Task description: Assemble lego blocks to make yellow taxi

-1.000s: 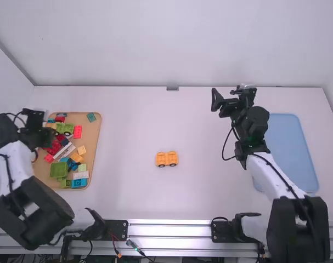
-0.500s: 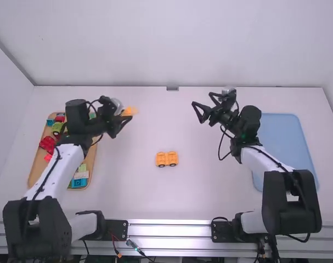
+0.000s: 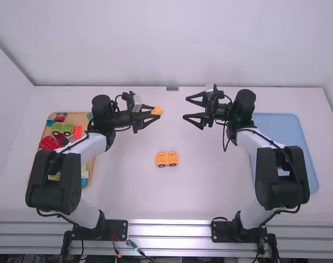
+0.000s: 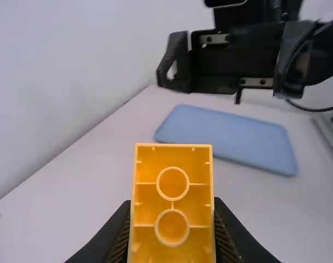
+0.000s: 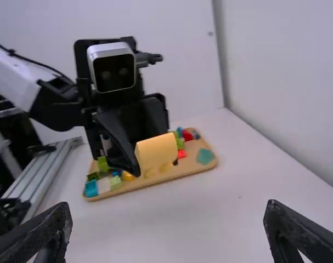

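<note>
Left gripper [image 3: 153,112]: closed on a yellow lego block [image 4: 172,203], one finger on either side, held above the table [image 3: 133,192].
Held block: hollow side towards the left wrist camera, with two round tubes and short inner ribs (the face that would seat on studs).
Right gripper [image 3: 186,108]: fingers spread and empty, pointing at the left gripper across a gap.
Yellow wheeled base [image 3: 167,159]: on the table between the two arms, nearer the camera than the grippers; apart from both.
Parts tray [image 3: 81,119]: beside the left arm, bearing a green wheeled block [image 3: 62,129], a red block [image 3: 77,131] and other pieces.
Blue tray [image 3: 289,145]: beyond the table's middle, on the right arm's side.
Change: the left gripper has come from over the parts tray to near the middle, carrying the block; the right gripper has turned to face it. The wheeled base has not moved.
Meaning: a handover or regrip in mid-air seems likely, before the block is pressed onto the base.
Obscured: the left forearm covers part of the parts tray; the right arm overlaps the blue tray. The held block is cut off at the left wrist view's edge.
</note>
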